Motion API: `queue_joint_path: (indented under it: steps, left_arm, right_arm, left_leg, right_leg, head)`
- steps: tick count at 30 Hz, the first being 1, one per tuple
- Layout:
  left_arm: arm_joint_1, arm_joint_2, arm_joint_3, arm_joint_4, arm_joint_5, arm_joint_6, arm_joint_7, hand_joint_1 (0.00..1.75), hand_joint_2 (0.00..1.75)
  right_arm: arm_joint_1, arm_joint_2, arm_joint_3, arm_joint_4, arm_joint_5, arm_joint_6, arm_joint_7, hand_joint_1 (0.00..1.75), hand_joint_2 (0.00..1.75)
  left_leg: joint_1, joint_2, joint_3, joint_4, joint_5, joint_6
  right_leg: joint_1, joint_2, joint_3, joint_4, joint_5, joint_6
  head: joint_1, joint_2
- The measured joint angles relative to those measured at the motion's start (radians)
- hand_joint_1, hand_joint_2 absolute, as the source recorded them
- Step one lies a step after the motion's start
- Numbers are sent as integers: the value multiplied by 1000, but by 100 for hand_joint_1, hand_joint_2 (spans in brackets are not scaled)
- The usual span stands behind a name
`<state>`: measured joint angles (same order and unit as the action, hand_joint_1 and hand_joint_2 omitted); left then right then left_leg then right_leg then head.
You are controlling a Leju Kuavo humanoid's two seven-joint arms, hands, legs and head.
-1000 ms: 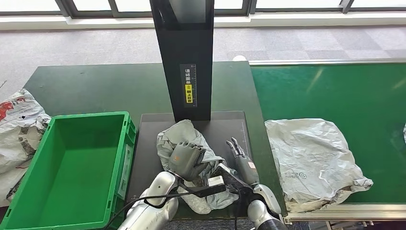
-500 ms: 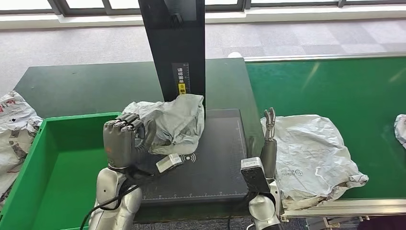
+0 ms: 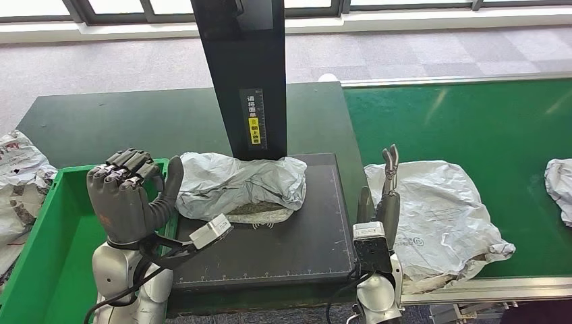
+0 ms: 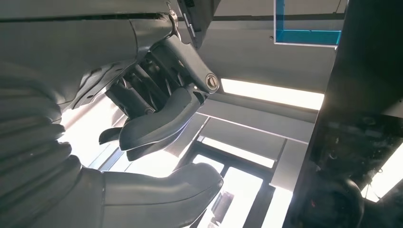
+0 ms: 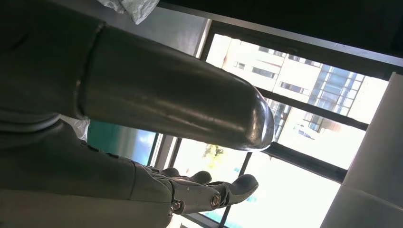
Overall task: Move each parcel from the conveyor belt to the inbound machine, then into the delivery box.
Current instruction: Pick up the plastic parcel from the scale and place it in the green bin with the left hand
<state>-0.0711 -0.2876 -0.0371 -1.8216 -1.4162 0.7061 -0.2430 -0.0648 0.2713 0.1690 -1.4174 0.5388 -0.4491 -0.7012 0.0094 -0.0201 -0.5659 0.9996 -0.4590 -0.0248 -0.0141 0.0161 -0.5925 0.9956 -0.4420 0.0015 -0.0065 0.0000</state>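
Grey parcel (image 3: 239,187) lies on scanner plate (image 3: 307,229), long axis crosswise — left hand (image 3: 128,199) nearer, just beside its left end, fingers loosely curled, empty — right hand (image 3: 384,196) open, empty.

Crinkled film, matt platform, glossy plastic.
The grey crumpled plastic-film parcel (image 3: 239,187) looks wrinkled and faintly shiny on the smooth matt black scanner platform (image 3: 297,236); at 3 o'clock a white creased plastic mailer bag (image 3: 438,216) lies on the matt green conveyor belt (image 3: 472,121). At 9 o'clock, the bright green moulded plastic crate (image 3: 47,270) is glossy. The left robot hand (image 3: 128,196) is matt dark grey plastic.
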Motion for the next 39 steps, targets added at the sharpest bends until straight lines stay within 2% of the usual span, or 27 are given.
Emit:
queue_joint_path:
  steps: [9, 12, 13, 16, 20, 23, 26, 29, 35, 39]
  left_arm:
    - [2, 0, 9, -11, 3, 0, -7, 175, 175]
    - [2, 0, 20, -19, 17, 0, -20, 45, 175]
    - [2, 0, 25, -21, 26, -1, -25, 1, 175]
    - [2, 0, 39, -21, 49, -2, -38, 0, 175]
    - [-2, 0, 47, 1, 137, -4, -86, 0, 175]
    - [-17, 0, 45, 108, 257, -7, -145, 0, 175]
    - [-54, -3, 20, 257, 361, -17, -209, 0, 175]
    - [-117, -9, -25, 452, 439, -48, -250, 0, 175]
    - [-266, -37, -91, 814, 576, -79, -268, 0, 175]
    - [-357, -56, -101, 1002, 571, -103, -215, 0, 175]
  right_arm:
    - [0, 0, 0, 0, -8, 1, 0, 0, 0]
    - [0, 0, 0, 0, -13, 1, 0, 0, 0]
    - [0, 0, 0, 0, -14, 1, 0, 0, 44]
    - [0, 0, 0, -1, -14, 1, 0, 0, 175]
    - [1, 0, 0, -1, -14, 1, 0, 0, 175]
    - [9, -1, 0, -16, -19, -18, 1, 0, 175]
    - [24, -2, 0, -60, -41, -122, 1, 0, 175]
    - [50, 0, -26, -175, -53, -233, 1, 0, 175]
    - [112, 9, -188, -485, -64, -253, 1, 0, 175]
    - [126, 12, -221, -574, -43, -252, 1, 0, 175]
  left_leg:
    - [0, 0, 0, 0, 0, 0]
    - [0, 0, 0, 0, 0, 0]
    - [0, 0, 0, 0, 0, 0]
    - [0, 0, 0, 0, 0, 0]
    - [0, 0, 0, 0, 0, 0]
    - [0, 1, 1, 0, 0, 0]
    - [-1, 1, 0, 0, 0, 0]
    - [-2, 0, 0, 1, 0, 1]
    - [-3, 1, -1, 2, -1, 3]
    - [-3, 2, -1, 2, -1, 3]
  right_leg:
    - [0, 0, 0, 0, 0, 0]
    - [0, 0, 0, 0, 0, 0]
    - [0, 0, 0, 0, 0, 0]
    - [0, 0, 0, 0, 0, 0]
    - [0, 0, -1, 0, 0, 0]
    - [0, 1, -1, 0, 0, 0]
    - [-1, 1, -2, -1, 1, 0]
    - [-2, 0, -2, -1, 2, 1]
    - [-3, 1, -2, -1, 3, 2]
    - [-3, 1, -2, -1, 3, 2]
  head:
    - [0, 0]
    - [0, 0]
    - [0, 0]
    - [0, 0]
    - [0, 0]
    - [0, 0]
    - [0, 0]
    - [0, 0]
    - [0, 0]
    - [0, 0]
